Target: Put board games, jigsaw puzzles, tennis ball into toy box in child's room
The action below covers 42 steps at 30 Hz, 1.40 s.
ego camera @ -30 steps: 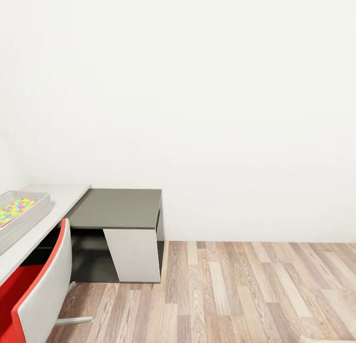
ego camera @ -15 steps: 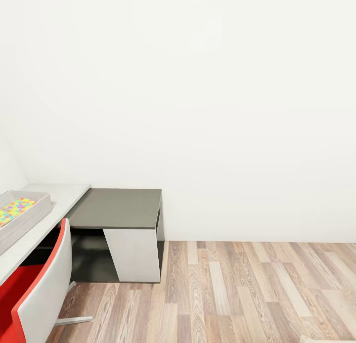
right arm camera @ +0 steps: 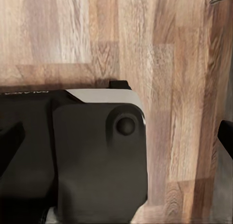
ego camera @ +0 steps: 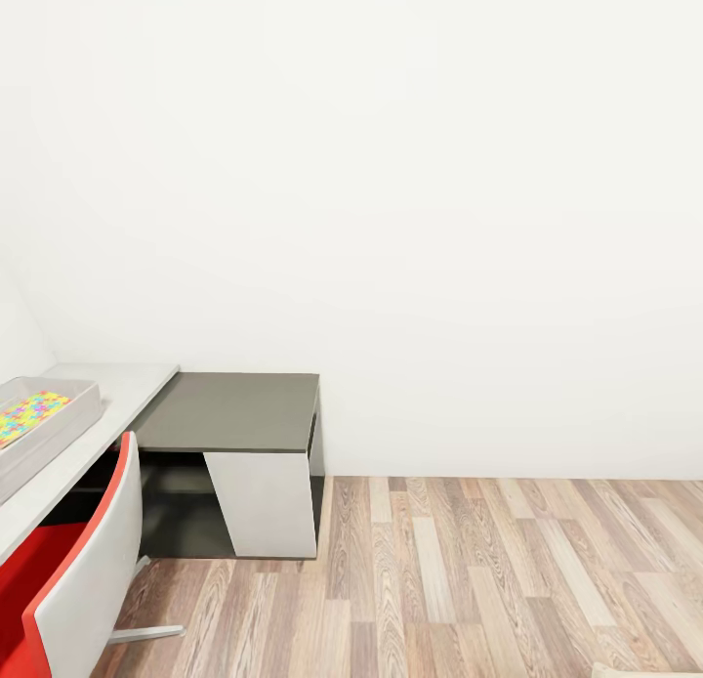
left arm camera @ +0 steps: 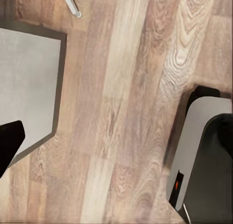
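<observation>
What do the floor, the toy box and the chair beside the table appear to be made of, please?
The floor looks like matte wood plank or laminate, with grain and staggered board seams. The toy box seems smooth light grey plastic, with a thick moulded rim. The chair looks like a hard pale grey shell with a red seat face, possibly padded; its base looks metallic.
</observation>
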Motion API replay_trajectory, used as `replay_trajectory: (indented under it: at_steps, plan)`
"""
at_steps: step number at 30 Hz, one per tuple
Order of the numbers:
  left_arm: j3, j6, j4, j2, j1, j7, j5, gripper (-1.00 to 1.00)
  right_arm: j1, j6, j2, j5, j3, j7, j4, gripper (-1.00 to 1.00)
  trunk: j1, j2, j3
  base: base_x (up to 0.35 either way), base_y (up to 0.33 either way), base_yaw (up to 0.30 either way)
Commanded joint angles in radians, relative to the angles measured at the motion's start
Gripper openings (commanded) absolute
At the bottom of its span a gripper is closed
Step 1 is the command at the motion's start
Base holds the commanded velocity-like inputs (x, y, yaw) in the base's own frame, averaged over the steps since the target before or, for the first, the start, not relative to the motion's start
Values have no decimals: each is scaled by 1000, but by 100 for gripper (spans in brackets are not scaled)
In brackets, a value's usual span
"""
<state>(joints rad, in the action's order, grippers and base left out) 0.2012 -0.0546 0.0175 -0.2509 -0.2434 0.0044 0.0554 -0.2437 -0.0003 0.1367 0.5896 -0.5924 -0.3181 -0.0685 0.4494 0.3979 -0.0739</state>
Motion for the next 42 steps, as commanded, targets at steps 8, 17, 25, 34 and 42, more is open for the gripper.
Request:
replay_trajectory:
  at_steps: [8, 17, 25, 34, 42]
  plan:
    - [5, -3, 5, 30, 33, 1, 35, 100, 55, -10, -6, 14, -8, -4, -1, 100, 1, 2, -2, 0, 0, 0]
    - [5, -7, 5, 57, 44, 2, 77, 100, 89, -15, -8, 29, -6, -5, 0, 100, 1, 2, -2, 0, 0, 0]
    - [10, -14, 2, 70, 47, 2, 84, 100, 117, -18, -16, 26, -7, -8, 2, 100, 1, 2, -2, 0, 0, 0]
    - [13, -15, -1, 133, 47, 2, 87, 100, 122, -20, -83, 24, -8, -10, 4, 100, 1, 2, -2, 0, 0, 0]
    - [12, -15, 2, 195, 47, 2, 88, 100, 122, -20, -134, 22, -10, -10, 5, 100, 1, 2, -2, 0, 0, 0]
